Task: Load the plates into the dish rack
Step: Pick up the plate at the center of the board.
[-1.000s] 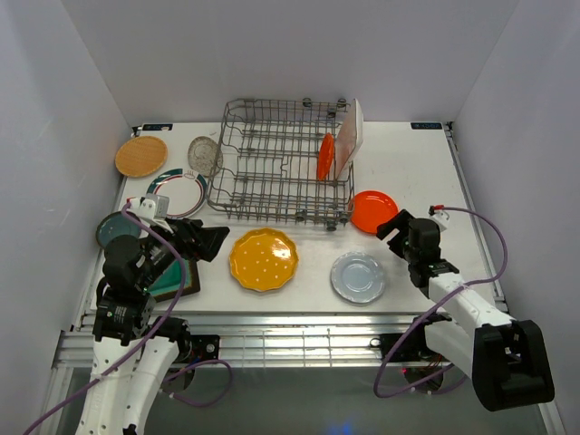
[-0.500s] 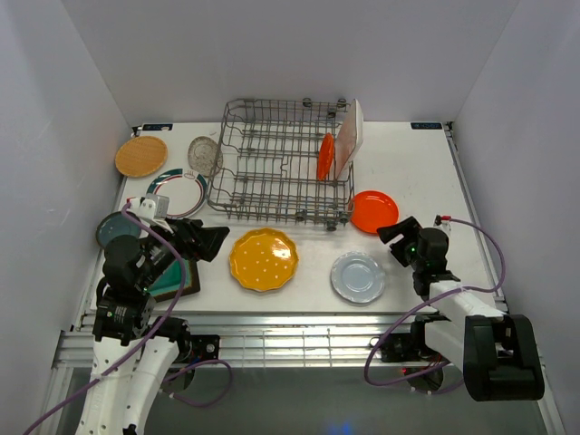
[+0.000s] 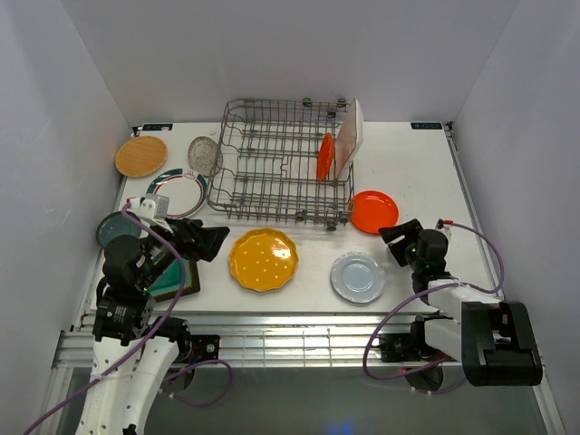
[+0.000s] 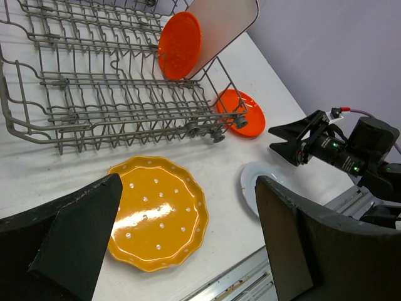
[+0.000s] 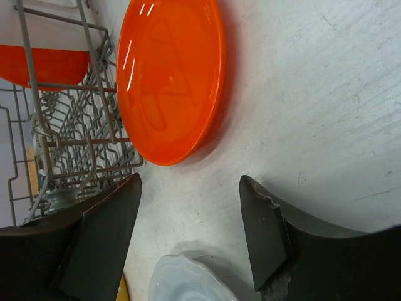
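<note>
The grey wire dish rack [image 3: 272, 177] holds an orange plate [image 3: 324, 156] and a white rectangular plate [image 3: 349, 136] upright at its right end. An orange-red plate [image 3: 373, 211], a yellow scalloped plate [image 3: 263, 259] and a pale grey plate [image 3: 358, 276] lie in front of it. Wooden [image 3: 140, 156], clear glass [image 3: 205, 155], green-rimmed [image 3: 177, 191], dark teal [image 3: 114, 228] and square teal [image 3: 172, 279] plates lie at the left. My left gripper [image 3: 213, 242] is open and empty to the left of the yellow plate [image 4: 156, 213]. My right gripper [image 3: 396, 240] is open and empty, between the orange-red plate [image 5: 169, 81] and the grey plate [image 5: 188, 279].
The rack [image 4: 113, 94] has bare tine rows across its left and middle. White walls close in the table at the left, back and right. The table's metal front rail [image 3: 299, 340] runs near the arm bases.
My right arm has lowered its gripper slightly beside the orange-red plate. The left arm and all plates have not moved.
</note>
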